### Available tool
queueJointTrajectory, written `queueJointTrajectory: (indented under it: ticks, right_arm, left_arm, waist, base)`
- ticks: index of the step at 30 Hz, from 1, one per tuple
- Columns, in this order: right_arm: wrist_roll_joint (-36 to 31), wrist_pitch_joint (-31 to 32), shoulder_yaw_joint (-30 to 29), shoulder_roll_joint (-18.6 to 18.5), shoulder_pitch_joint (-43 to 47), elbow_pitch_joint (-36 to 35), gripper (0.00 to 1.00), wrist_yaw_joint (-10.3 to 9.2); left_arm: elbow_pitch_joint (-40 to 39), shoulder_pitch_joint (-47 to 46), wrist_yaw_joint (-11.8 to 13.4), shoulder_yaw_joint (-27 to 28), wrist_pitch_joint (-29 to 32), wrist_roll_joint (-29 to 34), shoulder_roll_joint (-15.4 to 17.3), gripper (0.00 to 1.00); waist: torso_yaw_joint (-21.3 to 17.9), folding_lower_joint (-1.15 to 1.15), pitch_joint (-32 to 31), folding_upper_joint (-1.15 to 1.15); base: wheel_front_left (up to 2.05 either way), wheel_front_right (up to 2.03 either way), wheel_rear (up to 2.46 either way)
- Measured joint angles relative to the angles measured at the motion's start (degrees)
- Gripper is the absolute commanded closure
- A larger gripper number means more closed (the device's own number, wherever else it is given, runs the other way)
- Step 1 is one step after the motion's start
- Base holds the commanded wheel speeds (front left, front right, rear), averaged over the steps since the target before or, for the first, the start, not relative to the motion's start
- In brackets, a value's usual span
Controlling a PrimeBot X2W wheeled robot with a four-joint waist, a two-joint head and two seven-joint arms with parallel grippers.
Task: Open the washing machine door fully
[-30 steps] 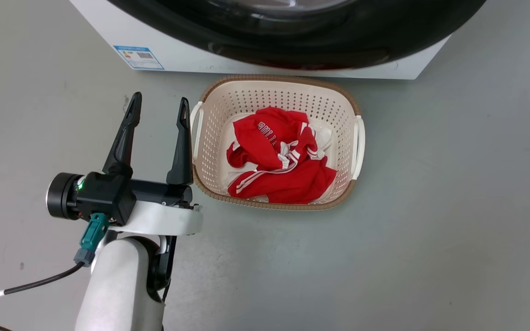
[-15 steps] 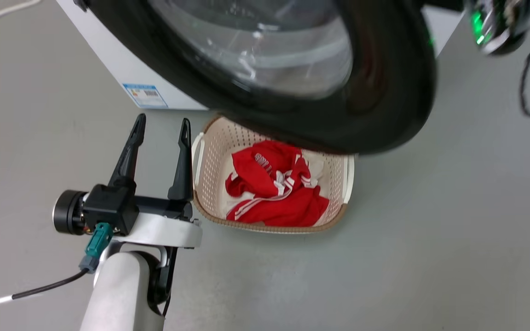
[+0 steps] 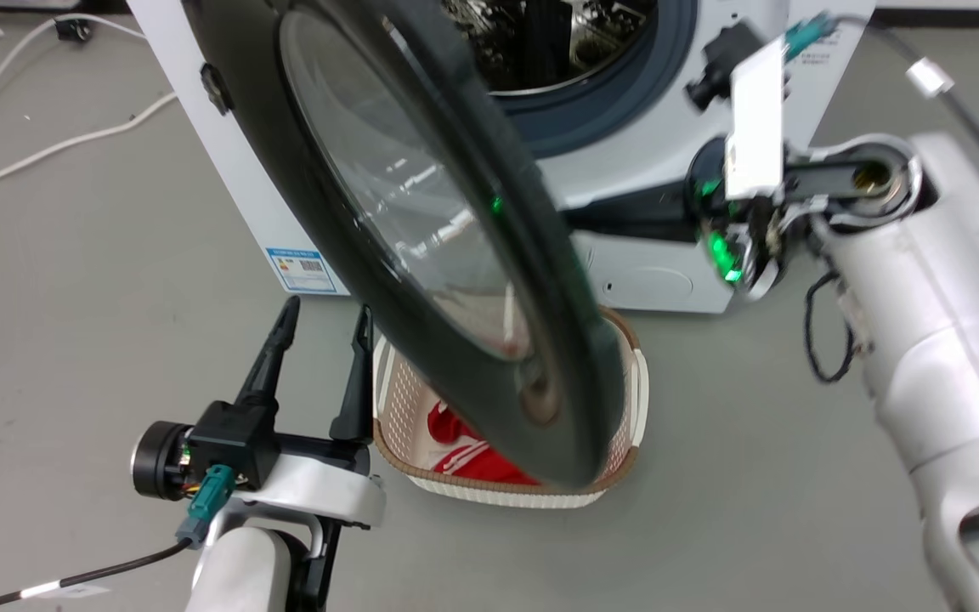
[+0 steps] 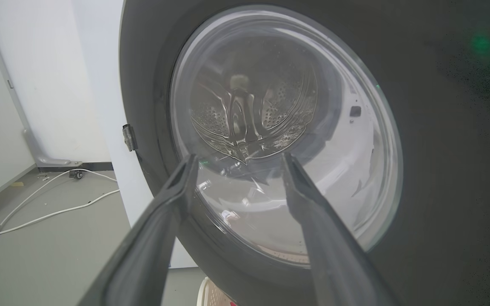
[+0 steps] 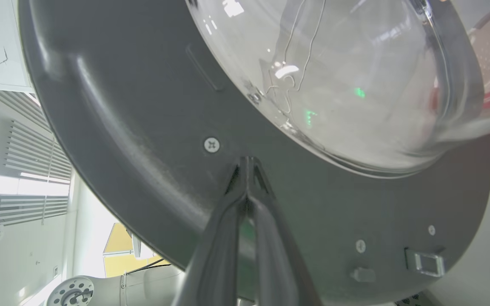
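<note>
– Grey floor (image 3: pixel 73 297), white washing machine (image 3: pixel 659 170) at the far side. Where's the washing machine door (image 3: pixel 421 221)?
– Part open. Hinged at the machine's left front edge, disc near edge-on in head view. Long axis runs from the hinge out to the free rim, which hangs over the basket (image 3: pixel 641 374). Drum (image 3: pixel 557 42) and gasket (image 3: pixel 625 93) exposed.
– Right gripper (image 5: pixel 247 163)?
– Fingers pinched together, holding nothing. Tips apparently touch the door's grey inner face just below the glass bowl (image 5: pixel 334 76). Door lies dead ahead of the tips, so it's a push, not a grip.
– Left?
– Left gripper (image 3: pixel 325 308) spread wide, empty, on the door's outer side. Just beside the basket's left rim, apart from the door. Its wrist view looks straight at the door's outer face.
– So the right one's nearer.
– Yes. My read: more swing means pushing the inner face on toward robot-left. Left gripper sits that side and may end up in the sweep path.
– vs earlier?
– Head camera tilted up, so ignore the basket's shift in frame. Real change: 1 s ago only the door's lower rim showed, flat along the machine front, with basket and red clothes (image 3: pixel 464 429) uncovered. Half a second ago it had swung over the basket's far rim. Now wider, drum visible. Left gripper same open pose throughout.
</note>
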Motion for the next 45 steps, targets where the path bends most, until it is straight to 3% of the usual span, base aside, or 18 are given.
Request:
queueJointTrajectory:
  ticks: [9,14,21,27,28,29,30,37,41,45]
  right_arm:
    - [1.8,0.8,2.1,2.0,7.8,-5.5,1.00,0.00]
    - [2.4,-1.8,2.8,2.4,10.4,-7.9,1.00,0.00]
    - [0.6,-18.8,-2.7,1.5,16.7,-13.6,1.00,0.00]
    - [1.2,-32.1,-10.5,-0.2,27.9,-20.5,1.00,0.00]
    - [1.4,-34.2,-11.7,-0.3,29.8,-21.3,0.76,0.00]
    - [1.4,-36.4,-13.1,-0.3,31.8,-22.1,0.22,0.00]
    - [1.7,-38.3,-14.3,-0.3,33.6,-22.9,0.00,0.00]
    - [0.8,-54.1,-21.1,1.2,45.5,-29.7,0.00,0.00]
    - [-6.7,-65.5,-22.3,1.6,50.4,-35.0,0.00,0.00]
    - [-18.6,-75.7,-22.0,0.8,54.7,-38.9,0.00,0.00]
  left_arm:
    - [0.9,1.5,0.0,-1.1,0.0,-0.3,0.0,0.00]
    - [1.0,2.1,-0.1,-0.9,0.0,-0.3,0.0,0.00]
    - [1.3,2.4,-0.2,-0.7,0.0,-0.7,0.0,0.00]
    - [1.8,3.0,0.1,-0.2,0.0,-0.9,0.0,0.00]
    - [1.8,3.3,0.1,0.0,0.0,-0.9,0.0,0.00]
    - [1.9,3.6,0.2,0.2,0.0,-0.9,0.0,0.00]
    - [1.9,3.7,0.2,0.5,0.0,-0.9,0.0,0.00]
    - [1.6,5.2,0.1,2.0,0.0,-0.7,0.0,0.00]
    - [1.5,6.2,0.0,2.5,0.0,-0.7,0.0,0.00]
    - [1.2,6.6,0.0,3.0,0.0,-0.5,0.0,0.00]
  waist:
    - [1.0,0.00,-2.8,0.00]
    - [0.6,0.00,-3.2,0.00]
    - [0.1,0.00,-3.9,0.00]
    - [-0.4,0.00,-5.4,0.00]
    - [-0.5,0.00,-5.7,0.00]
    - [-0.7,0.00,-6.0,0.00]
    - [-0.9,0.00,-6.2,0.00]
    - [-2.0,0.00,-7.7,0.00]
    - [-2.3,0.00,-8.4,0.00]
    - [-2.4,0.00,-8.8,0.00]
  base:
    - [0.00,0.00,0.00]
    - [0.00,0.00,0.00]
    - [0.00,0.00,0.00]
    - [0.00,0.00,0.00]
    - [0.00,0.00,0.00]
    - [0.00,0.00,0.00]
    - [0.00,0.00,0.00]
    - [0.00,0.00,0.00]
    - [0.00,0.00,0.00]
    - [0.00,0.00,0.00]
